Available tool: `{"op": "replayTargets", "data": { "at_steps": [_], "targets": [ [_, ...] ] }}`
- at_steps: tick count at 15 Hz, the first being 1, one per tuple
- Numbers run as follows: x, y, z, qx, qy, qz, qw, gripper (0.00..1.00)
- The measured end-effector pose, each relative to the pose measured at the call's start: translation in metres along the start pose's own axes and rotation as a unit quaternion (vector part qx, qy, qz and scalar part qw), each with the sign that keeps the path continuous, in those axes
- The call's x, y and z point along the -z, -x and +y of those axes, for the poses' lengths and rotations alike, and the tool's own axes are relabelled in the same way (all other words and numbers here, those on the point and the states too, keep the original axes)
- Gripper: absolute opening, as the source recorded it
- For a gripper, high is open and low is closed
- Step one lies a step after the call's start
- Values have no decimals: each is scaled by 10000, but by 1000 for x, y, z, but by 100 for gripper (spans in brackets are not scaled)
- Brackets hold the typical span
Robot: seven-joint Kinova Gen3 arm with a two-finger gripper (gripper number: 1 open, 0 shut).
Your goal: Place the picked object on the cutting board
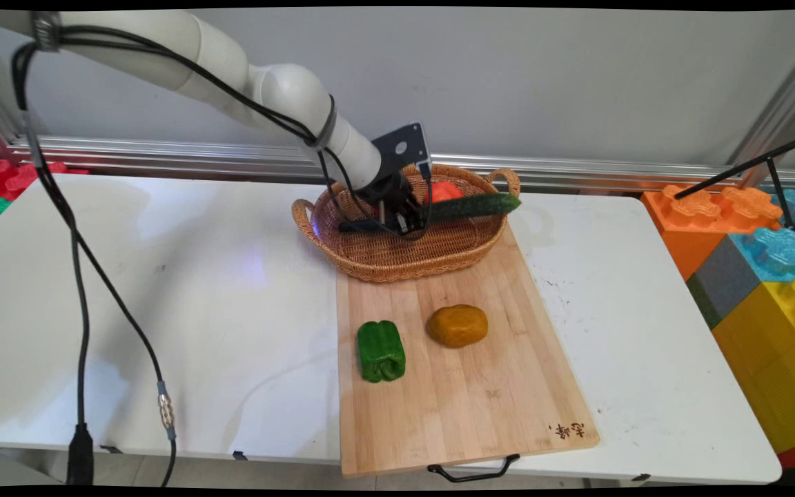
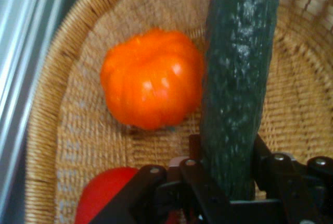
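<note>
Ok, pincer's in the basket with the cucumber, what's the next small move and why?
Probably lift straight up a little. The pincer is shut on the cucumber, whose far end pokes over the basket rim, and an orange pumpkin-like vegetable lies right beside it, so a sideways pull would likely snag.
</note>
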Motion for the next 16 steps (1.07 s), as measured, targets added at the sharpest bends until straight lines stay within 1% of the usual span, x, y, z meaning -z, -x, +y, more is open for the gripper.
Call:
{"op": "replayTargets", "data": {
  "at_steps": [3,5,7,9,10,11,13,15,16],
  "targets": [
    [30,-25,0,13,-190,260,9995,0],
    [49,-43,-1,-16,-272,419,9987,0],
    [67,-58,0,-42,-303,544,9981,0],
    [80,-71,3,-53,-271,643,9976,0],
    [87,-77,6,-49,-218,702,9973,0],
    [94,-83,11,-44,-119,757,9971,0],
    [110,-100,27,-31,208,874,9960,0],
    [124,-113,45,64,538,923,9943,0],
    [129,-117,51,113,631,925,9937,0]
  ]
}}
